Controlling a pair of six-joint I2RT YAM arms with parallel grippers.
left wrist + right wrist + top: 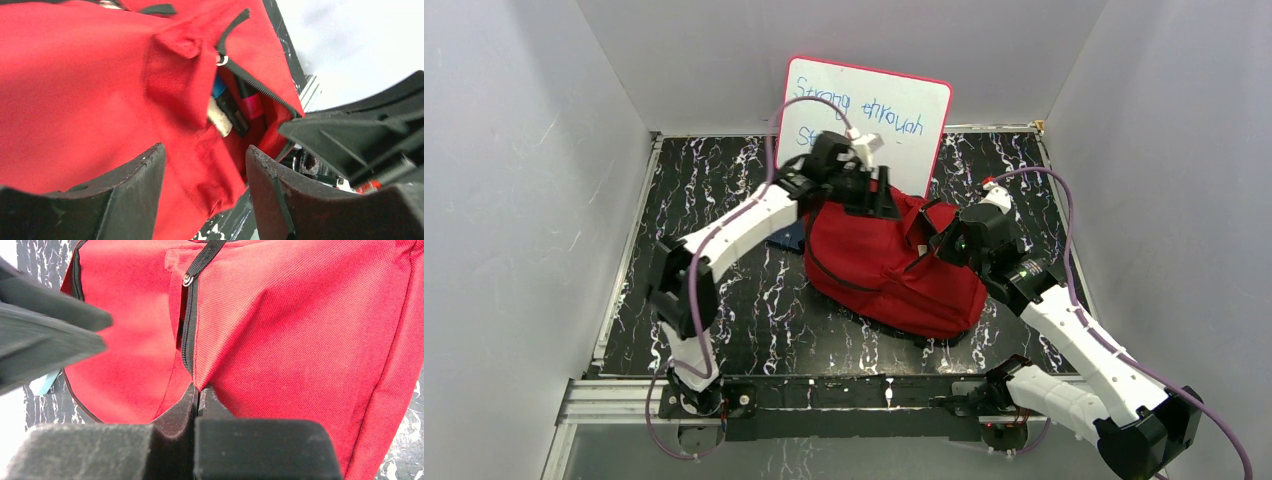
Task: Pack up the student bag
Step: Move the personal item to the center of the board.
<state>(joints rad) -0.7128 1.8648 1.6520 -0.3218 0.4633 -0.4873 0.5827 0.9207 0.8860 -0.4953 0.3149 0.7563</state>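
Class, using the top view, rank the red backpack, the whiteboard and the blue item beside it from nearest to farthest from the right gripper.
1. Red backpack: pinched by the right gripper at its right end.
2. Whiteboard: just behind, at the back wall.
3. Blue item: across the bag, on its left side.

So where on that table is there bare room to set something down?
Bare: the table strip between the student bag and the metal rail, and the far-left corner beside the whiteboard. Crowded: mid-table, where the left end effector and right end effector meet at the bag.
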